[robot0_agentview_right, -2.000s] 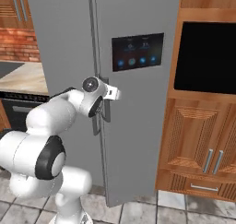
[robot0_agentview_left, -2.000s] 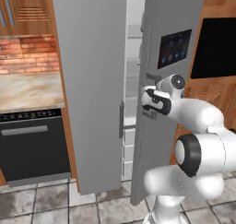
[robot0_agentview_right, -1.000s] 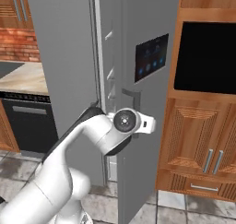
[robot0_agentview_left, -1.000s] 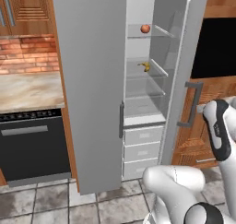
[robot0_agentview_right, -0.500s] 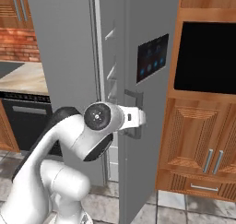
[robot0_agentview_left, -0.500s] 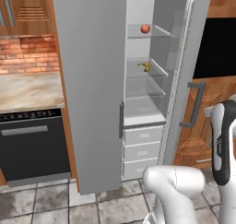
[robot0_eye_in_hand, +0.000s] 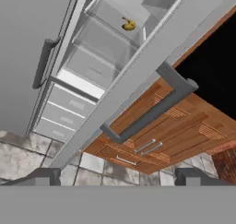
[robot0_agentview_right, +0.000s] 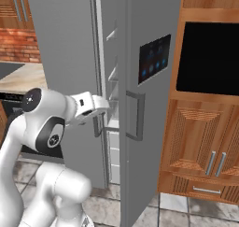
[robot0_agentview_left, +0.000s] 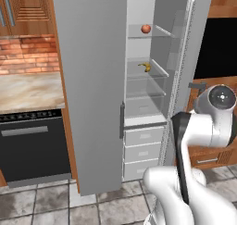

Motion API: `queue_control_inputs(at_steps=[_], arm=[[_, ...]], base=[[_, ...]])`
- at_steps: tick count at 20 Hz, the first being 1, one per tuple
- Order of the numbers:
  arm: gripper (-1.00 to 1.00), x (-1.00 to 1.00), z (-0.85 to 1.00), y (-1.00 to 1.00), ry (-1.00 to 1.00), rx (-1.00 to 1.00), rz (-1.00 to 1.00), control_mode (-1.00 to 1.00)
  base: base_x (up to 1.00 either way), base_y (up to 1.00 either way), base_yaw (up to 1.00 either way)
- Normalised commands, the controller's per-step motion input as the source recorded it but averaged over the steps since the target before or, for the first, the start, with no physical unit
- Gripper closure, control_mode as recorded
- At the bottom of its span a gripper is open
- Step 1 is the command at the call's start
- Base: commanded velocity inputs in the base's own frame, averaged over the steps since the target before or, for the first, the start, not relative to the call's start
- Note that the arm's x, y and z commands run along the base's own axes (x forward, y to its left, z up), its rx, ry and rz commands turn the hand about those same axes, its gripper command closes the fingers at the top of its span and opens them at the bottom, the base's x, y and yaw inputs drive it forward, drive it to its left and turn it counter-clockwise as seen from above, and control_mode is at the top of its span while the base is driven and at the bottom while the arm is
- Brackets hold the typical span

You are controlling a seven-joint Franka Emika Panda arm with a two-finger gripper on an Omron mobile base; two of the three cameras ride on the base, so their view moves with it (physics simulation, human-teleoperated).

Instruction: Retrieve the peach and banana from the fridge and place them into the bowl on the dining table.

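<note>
Gripper jaws apart, holding nothing, near the fridge door handle. Banana and peach sit on shelves well beyond it.

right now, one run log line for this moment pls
fridge: right door open | peach: upper shelf | banana: shelf below | gripper: open, empty, off door handle

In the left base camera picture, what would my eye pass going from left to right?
Black dishwasher → closed fridge door → banana on its shelf → open fridge door → robot arm.
</note>
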Motion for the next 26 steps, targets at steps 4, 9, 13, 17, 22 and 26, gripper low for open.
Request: queue_control_inputs(at_steps=[4,9,13,17,22,26], arm=[[-1.0,0.0,-0.13,0.51,0.09,-0.26,0.0,-1.0],[-1.0,0.21,-0.09,0.33,0.21,-0.17,0.0,-1.0],[-1.0,0.58,-0.07,0.08,0.35,-0.1,0.0,-1.0],[-1.0,0.76,-0.12,0.0,0.39,-0.04,0.0,-1.0],[-1.0,0.76,-0.37,-0.01,0.19,-0.02,0.0,-1.0],[-1.0,0.81,-0.62,0.0,0.12,-0.08,0.0,-1.0]], base=[[0.0,0.0,0.0],[0.0,0.0,0.0],[0.0,0.0,0.0],[0.0,0.0,0.0],[0.0,0.0,0.0],[0.0,0.0,0.0]])
